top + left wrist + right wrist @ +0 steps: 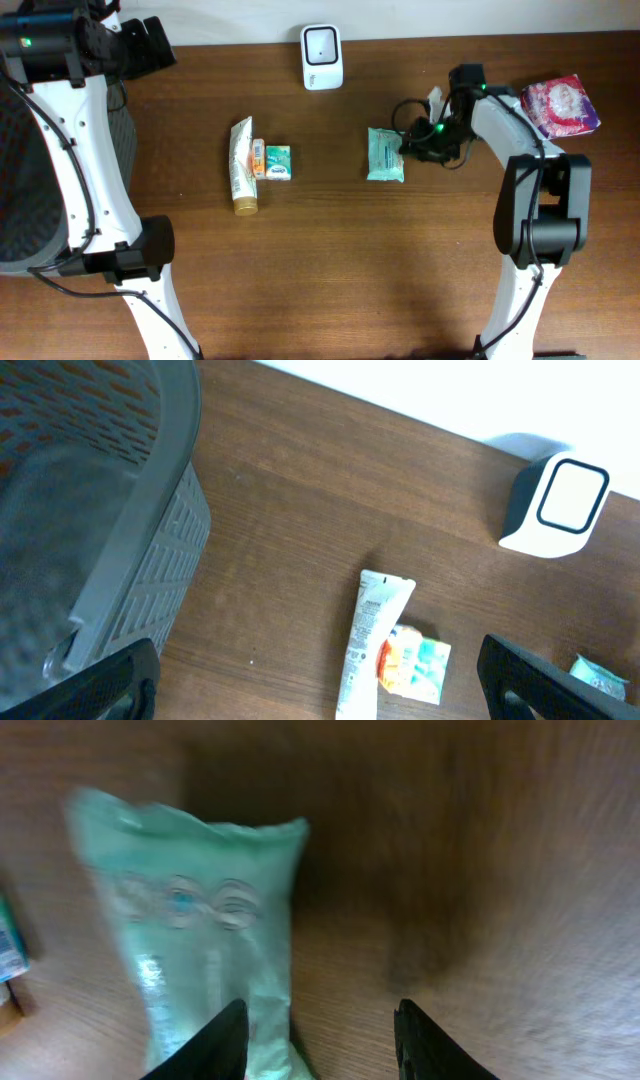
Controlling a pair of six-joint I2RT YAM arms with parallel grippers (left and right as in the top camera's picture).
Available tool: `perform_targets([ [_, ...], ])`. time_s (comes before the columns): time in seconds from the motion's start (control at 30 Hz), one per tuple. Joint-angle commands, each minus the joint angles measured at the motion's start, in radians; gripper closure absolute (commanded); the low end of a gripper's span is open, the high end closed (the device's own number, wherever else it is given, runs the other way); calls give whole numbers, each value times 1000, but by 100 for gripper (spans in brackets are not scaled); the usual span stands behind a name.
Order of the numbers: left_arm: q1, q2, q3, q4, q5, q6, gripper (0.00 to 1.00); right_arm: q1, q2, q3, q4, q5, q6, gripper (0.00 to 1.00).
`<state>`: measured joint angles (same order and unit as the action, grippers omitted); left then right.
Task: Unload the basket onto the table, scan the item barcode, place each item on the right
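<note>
A pale green wipes packet [385,155] lies flat on the brown table, right of centre. My right gripper [408,148] hovers low at its right edge. In the right wrist view the packet [190,910] fills the left half, and the gripper [320,1010] is open, with one finger over the packet's edge and bare wood between the two. The white scanner [322,57] stands at the back centre. High at the back left, my left gripper [150,45] is wide open and holds nothing. Its wrist view shows the scanner [555,505].
A white tube [243,165] and a small orange-and-green box [272,160] lie side by side left of centre. A pink patterned packet [560,105] sits at the far right. A grey mesh basket [100,510] stands at the table's left end.
</note>
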<state>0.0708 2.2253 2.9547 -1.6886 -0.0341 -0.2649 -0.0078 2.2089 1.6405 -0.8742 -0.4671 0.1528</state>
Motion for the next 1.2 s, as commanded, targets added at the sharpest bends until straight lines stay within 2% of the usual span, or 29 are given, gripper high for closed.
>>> perform_targets([
  [0.0, 2, -19, 9, 1, -8, 12, 1, 11, -3, -130, 156, -168, 47, 48],
  [0.03, 2, -19, 9, 1, -8, 12, 1, 18, -3, -152, 183, -177, 47, 38],
  [0.1, 2, -19, 9, 1, -8, 12, 1, 16, -3, -142, 181, -203, 48, 36],
  [0.13, 2, -19, 9, 1, -8, 12, 1, 6, -3, -104, 175, -326, 48, 35],
  [0.17, 2, -19, 9, 1, -8, 12, 1, 9, -4, -82, 175, -365, 73, 35],
  [0.33, 2, -19, 9, 1, -8, 12, 1, 83, 18, -89, 177, -174, 115, 36],
  [0.37, 2, -19, 9, 1, -8, 12, 1, 105, 31, -89, 188, -169, 115, 39],
  [0.4, 2, -19, 9, 1, -8, 12, 1, 128, 53, -89, 206, -167, 115, 50],
  [0.43, 2, -19, 9, 1, -8, 12, 1, 140, 66, -89, 215, -167, 117, 69],
  [0.47, 2, -19, 9, 1, -8, 12, 1, 145, 71, -89, 217, -167, 118, 80],
  [0.5, 2, -19, 9, 1, -8, 12, 1, 145, 66, -87, 213, -184, 119, 96],
  [0.6, 2, -19, 9, 1, -8, 12, 1, 134, 32, -32, 212, -301, 114, 96],
  [0.7, 2, -19, 9, 1, -8, 12, 1, 134, 13, 120, 224, -327, 121, 96],
  [0.77, 2, -19, 9, 1, -8, 12, 1, 142, 13, 207, 371, -236, 280, 96],
  [0.87, 2, -19, 9, 1, -8, 12, 1, 167, 21, 209, 665, -156, 472, 96],
  [0.93, 2, -19, 9, 1, -8, 12, 1, 226, 39, 209, 843, -30, 573, 96],
  [1.1, 2, -19, 9, 1, -8, 12, 1, 330, 57, 211, 983, 223, 589, 96],
  [1.17, 2, -19, 9, 1, -8, 12, 1, 341, 95, 211, 1043, 260, 600, 96],
])
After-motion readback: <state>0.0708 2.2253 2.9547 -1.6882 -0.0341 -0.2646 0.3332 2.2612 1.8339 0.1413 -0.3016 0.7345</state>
